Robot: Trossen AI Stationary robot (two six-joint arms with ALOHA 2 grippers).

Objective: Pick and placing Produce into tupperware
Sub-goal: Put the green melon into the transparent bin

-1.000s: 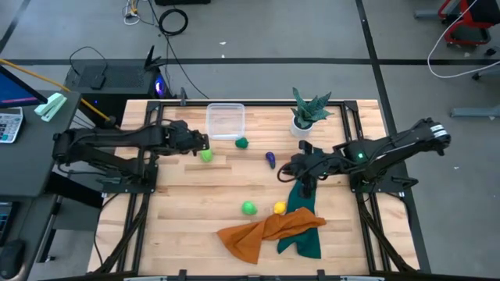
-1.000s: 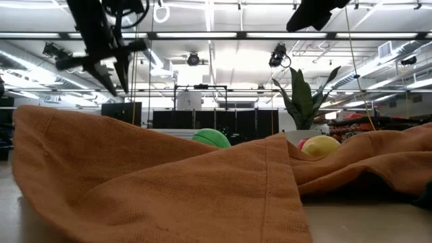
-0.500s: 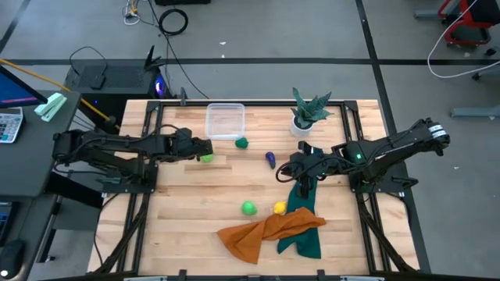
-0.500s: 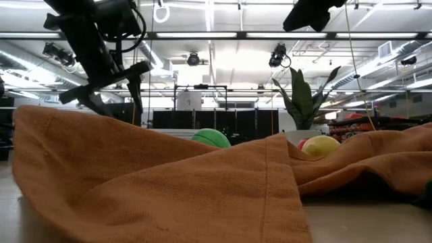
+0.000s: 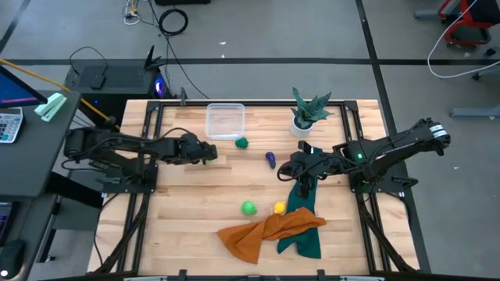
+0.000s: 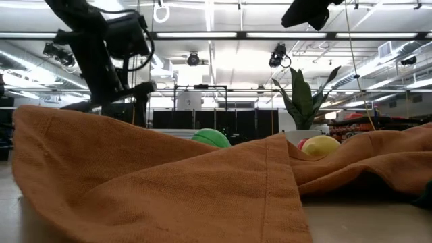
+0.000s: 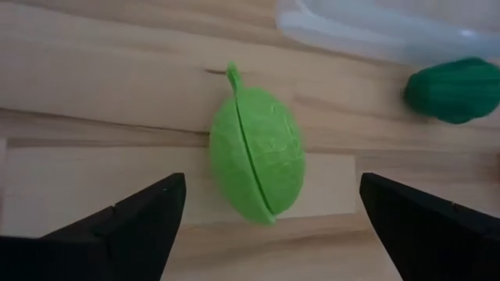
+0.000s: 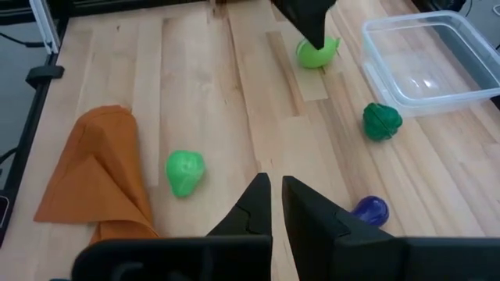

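A light green produce piece (image 7: 256, 154) lies on its side on the wooden table, near the clear tupperware (image 5: 225, 121). My left gripper (image 7: 272, 187) stands open over it, one finger on either side, not touching; in the high view the gripper (image 5: 208, 152) hides the piece. A dark green piece (image 5: 242, 143), a purple one (image 5: 270, 159), a second light green one (image 5: 248, 208) and a yellow one (image 5: 279, 208) lie on the table. My right gripper (image 8: 276, 187) is shut and holds nothing, right of the purple piece.
An orange cloth (image 5: 266, 232) and a teal cloth (image 5: 301, 226) lie crumpled near the front edge, beside the yellow piece. A potted plant (image 5: 306, 113) stands at the back right. The tupperware holds nothing.
My left gripper has opened wide. It has also gone down and toward the table's right and near side, over the light green piece, which has stayed where it was.
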